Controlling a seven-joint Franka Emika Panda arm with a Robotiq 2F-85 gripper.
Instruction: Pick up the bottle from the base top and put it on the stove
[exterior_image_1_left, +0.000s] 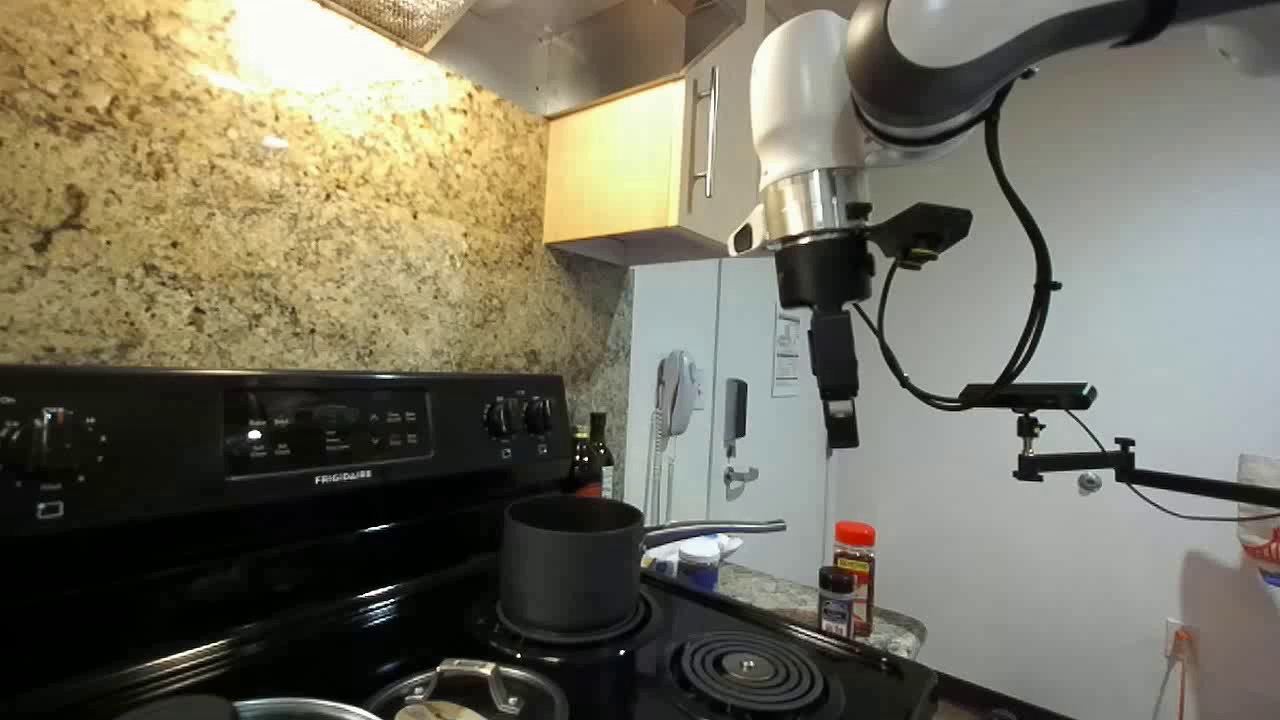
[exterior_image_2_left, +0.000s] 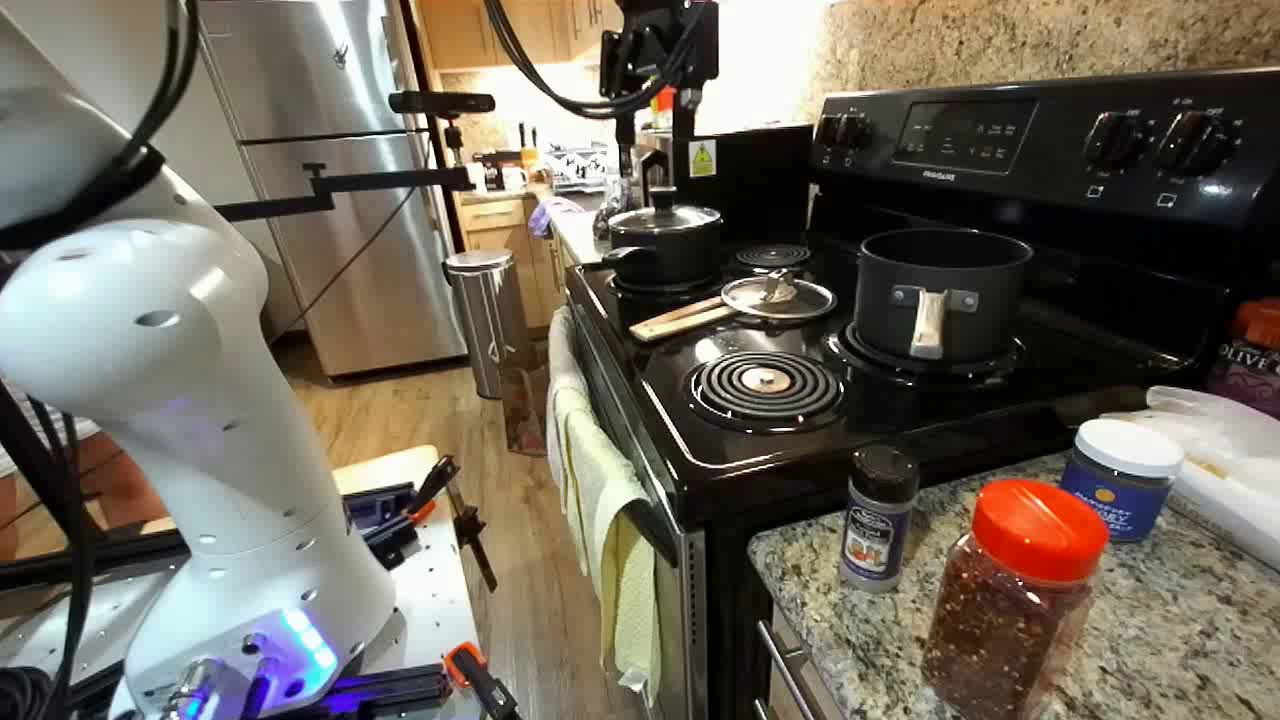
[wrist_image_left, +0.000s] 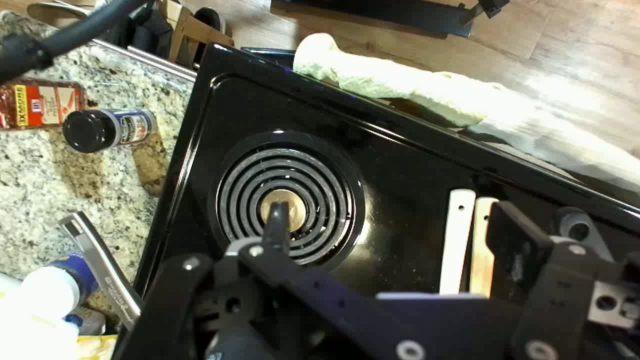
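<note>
Bottle (exterior_image_1_left: 860, 556) — we take it to be the red-capped one — stands upright on the counter (exterior_image_1_left: 775, 592) in an exterior view, a spice shaker (exterior_image_1_left: 838, 612) just beside it; a grasp from that side could topple the shaker. In an exterior view we see the pot (exterior_image_2_left: 945, 290) with its handle (exterior_image_2_left: 930, 325) facing the counter, so a low swing might snag it. In the wrist view the gripper (wrist_image_left: 397, 227) hangs above the stove (wrist_image_left: 400, 190), jaws wide apart and holding nothing; later, a hasty release on the ridged coil (wrist_image_left: 305, 180) could tip the bottle.

The arm (exterior_image_1_left: 880, 90) holds its fingers (wrist_image_left: 515, 245) wide apart, pointing down.
</note>
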